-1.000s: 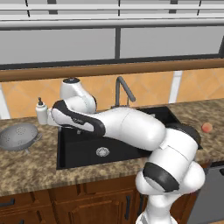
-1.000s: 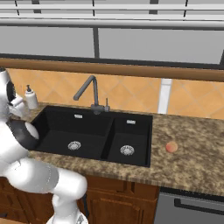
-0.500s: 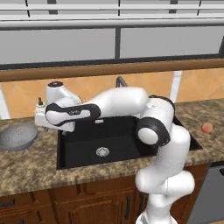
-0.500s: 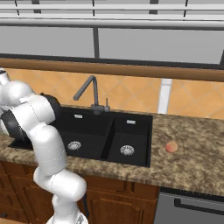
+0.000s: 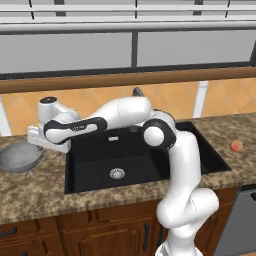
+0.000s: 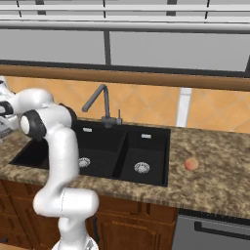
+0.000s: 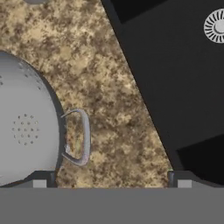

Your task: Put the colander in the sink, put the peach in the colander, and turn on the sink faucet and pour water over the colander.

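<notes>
1. Colander (image 5: 20,157) sits on the counter (image 5: 40,195) at the left edge of the left base frame, just beside the sink (image 5: 145,160) rim; in the hand frame it lies at the left with its loop handle (image 7: 78,136) pointing toward the middle.
2. Your claw (image 7: 111,178) is spread wide and holds nothing; its tips stand at the bottom of the hand frame, one over the bowl's edge, one near the basin rim.
3. Peach (image 5: 236,145) waits at the far right of the left base frame; the faucet (image 6: 100,105) shows no water.
4. Risk, as I judge it: you are off-centre over the handle, so a straight descent could strike the rounded wall and push the bowl away, or a tip could catch the sink edge.
5. Against half a second ago, your arm has swung further left, the hand now closer to the bowl.
</notes>
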